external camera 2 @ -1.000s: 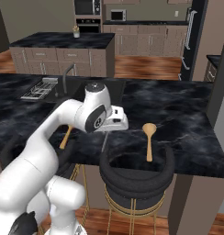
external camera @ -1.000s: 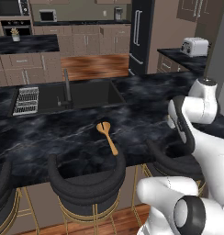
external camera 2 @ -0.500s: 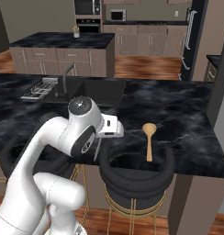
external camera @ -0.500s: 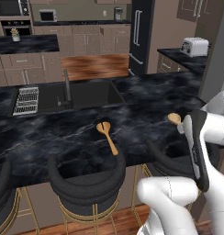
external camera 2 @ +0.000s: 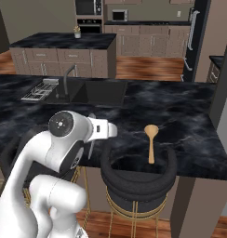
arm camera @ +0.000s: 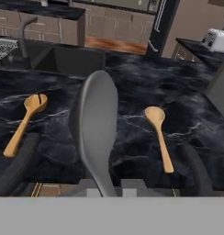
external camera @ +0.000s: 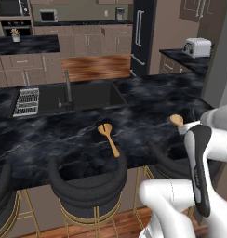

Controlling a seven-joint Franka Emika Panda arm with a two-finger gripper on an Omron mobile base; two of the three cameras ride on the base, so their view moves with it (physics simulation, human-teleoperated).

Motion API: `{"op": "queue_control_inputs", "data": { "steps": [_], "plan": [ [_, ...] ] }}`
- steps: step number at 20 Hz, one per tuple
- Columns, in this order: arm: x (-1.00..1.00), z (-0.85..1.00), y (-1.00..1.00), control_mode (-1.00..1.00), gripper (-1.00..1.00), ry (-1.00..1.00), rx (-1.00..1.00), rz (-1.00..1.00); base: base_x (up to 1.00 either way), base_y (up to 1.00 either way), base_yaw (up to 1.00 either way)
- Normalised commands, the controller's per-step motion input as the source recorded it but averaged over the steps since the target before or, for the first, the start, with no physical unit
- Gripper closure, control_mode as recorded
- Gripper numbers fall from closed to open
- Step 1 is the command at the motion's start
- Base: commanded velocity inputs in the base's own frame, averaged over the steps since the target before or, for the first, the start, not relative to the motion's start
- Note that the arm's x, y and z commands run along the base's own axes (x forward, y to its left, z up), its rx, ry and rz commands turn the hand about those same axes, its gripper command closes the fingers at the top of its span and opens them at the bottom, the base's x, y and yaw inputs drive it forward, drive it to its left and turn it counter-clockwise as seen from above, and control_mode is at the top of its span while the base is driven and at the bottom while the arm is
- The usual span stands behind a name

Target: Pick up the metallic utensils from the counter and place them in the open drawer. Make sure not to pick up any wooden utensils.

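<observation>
Hand view puts the grey metal utensil right in front of you, rising from between the fingertips toward twelve o'clock, so the gripper is clenched on its thin handle and the round head stands clear above the counter. Your step, as I judge it, is the carry to the open drawer, which I cannot find in any view, so swing slowly until it appears rather than guessing its place. Keep the clamp tight and the head tilted up; a thin handle can slip or twist in the pads. At nine o'clock of the utensil lies the notched wooden spoon, and at three o'clock the plain wooden spoon; both rest flat on the black marble, apart from each other and from what you hold. Leave them alone. I cannot see the knife, so expect to look for it afterward.

From the left base view, the surface runs left to right: a dish rack at the far left, then the tap and sink, then open veined marble. Black padded stools tuck under the near edge, so lift before you turn. Beyond are wood flooring, taupe cabinets, a dark fridge and a toaster at two o'clock.
</observation>
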Motion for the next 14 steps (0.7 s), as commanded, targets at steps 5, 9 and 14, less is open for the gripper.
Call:
{"op": "queue_control_inputs", "data": {
  "steps": [5,9,14],
  "plan": [
    [-0.39,0.31,0.11,-1.00,1.00,-0.26,-0.02,0.00,0.00,0.00,0.00],
    [-0.47,0.13,0.14,-1.00,1.00,-0.27,-0.04,0.00,0.00,0.00,0.00],
    [-0.15,0.03,0.03,1.00,1.00,-0.07,-0.01,0.00,-0.72,0.21,0.00]
  ]
}}
